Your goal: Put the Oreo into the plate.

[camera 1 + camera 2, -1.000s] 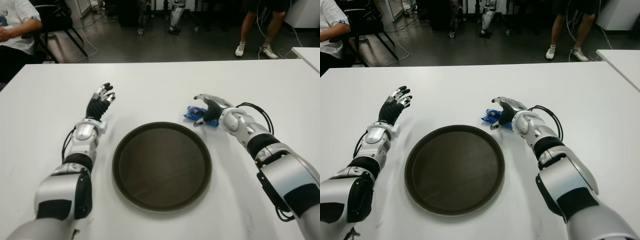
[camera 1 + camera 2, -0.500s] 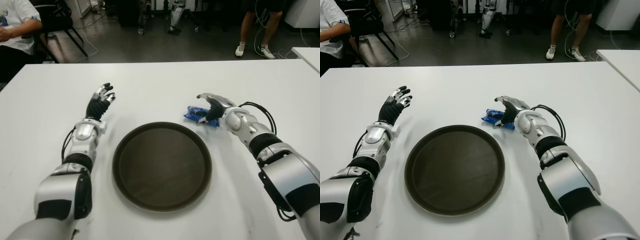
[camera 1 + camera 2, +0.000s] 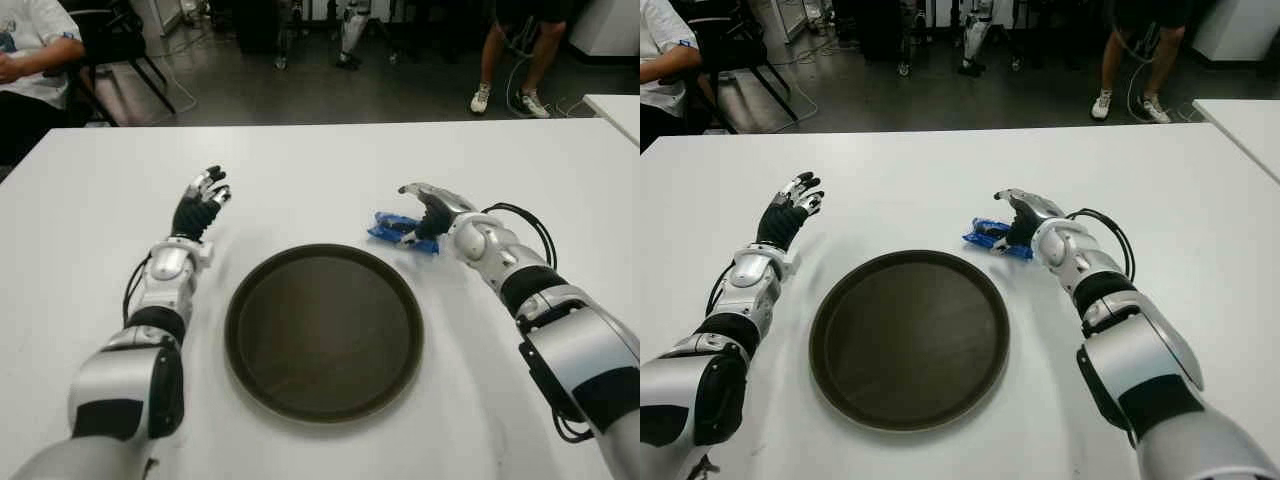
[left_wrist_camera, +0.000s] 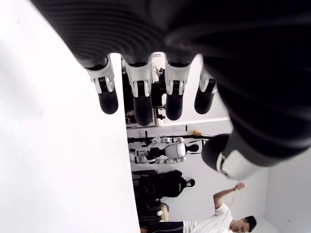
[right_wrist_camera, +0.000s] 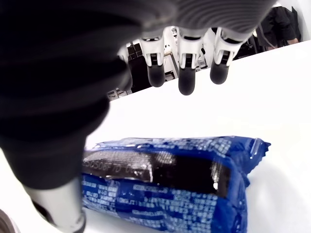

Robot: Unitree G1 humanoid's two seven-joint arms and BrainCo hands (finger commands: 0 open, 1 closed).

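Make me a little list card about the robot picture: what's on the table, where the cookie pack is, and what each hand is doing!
Table: white table
Cookie pack: blue Oreo pack lying on the table, just beyond the plate's far right rim
Plate: round dark plate, nothing in it
Right hand: right hand over the pack, fingers open, not gripping it
Left hand: left hand open, left of the plate, holding nothing
Job done: not yet

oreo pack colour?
Oreo pack: blue with a dark band and white print; clearest in the right wrist view.

bright even overhead light; wrist views blurred up close.
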